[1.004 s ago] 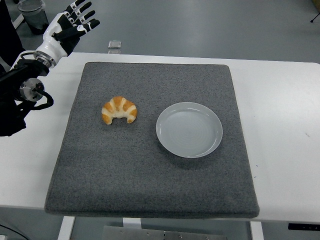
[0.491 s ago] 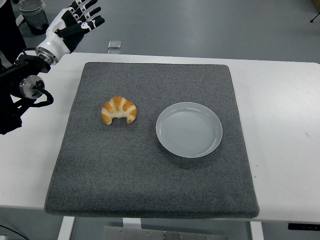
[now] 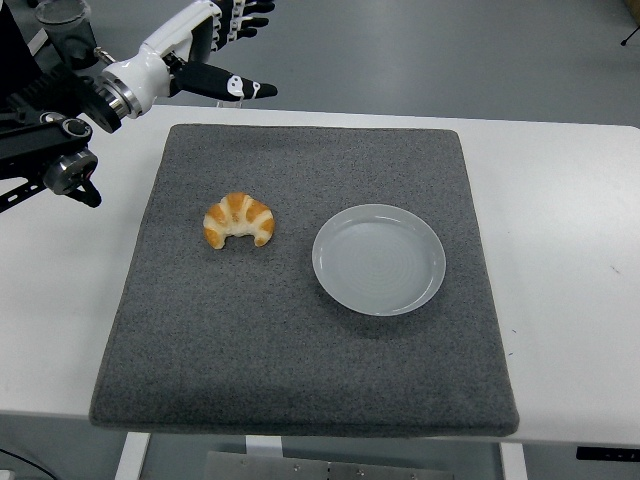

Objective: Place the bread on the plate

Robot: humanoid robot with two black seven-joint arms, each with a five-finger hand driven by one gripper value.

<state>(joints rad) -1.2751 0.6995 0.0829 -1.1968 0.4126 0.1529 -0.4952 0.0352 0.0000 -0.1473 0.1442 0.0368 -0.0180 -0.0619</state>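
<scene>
1. Current step: approach. The left robot hand (image 3: 215, 45), black and white with five fingers, is raised above the far-left corner of the white desk (image 3: 560, 190). Its fingers are extended and spread, the thumb pointing toward the right; it holds nothing and touches nothing.
2. Task item: the golden-brown, crescent-shaped croissant (image 3: 239, 220) lies on the left-centre part of the dark grey felt mat (image 3: 300, 340), with its two tips pointing toward the near edge. It is well apart from the robot hand.
3. Target: the round, pale grey plate (image 3: 379, 259) sits on the same mat, to the right of the croissant, near it but not touching. It holds nothing.
4. Progress, as judged: no part of the transfer is done. The bread is not yet grasped.
5. Next move, as judged: the robot hand must travel toward the near side and descend over the croissant, keep the fingers apart until they bracket the pastry, then close gently, as the crust looks soft and flaky.
6. The right arm is out of view.
7. A small clear object (image 3: 229, 90) lies at the desk's far edge; its kind cannot be told.
8. Markings: no brand, label or legible writing appears anywhere.
</scene>
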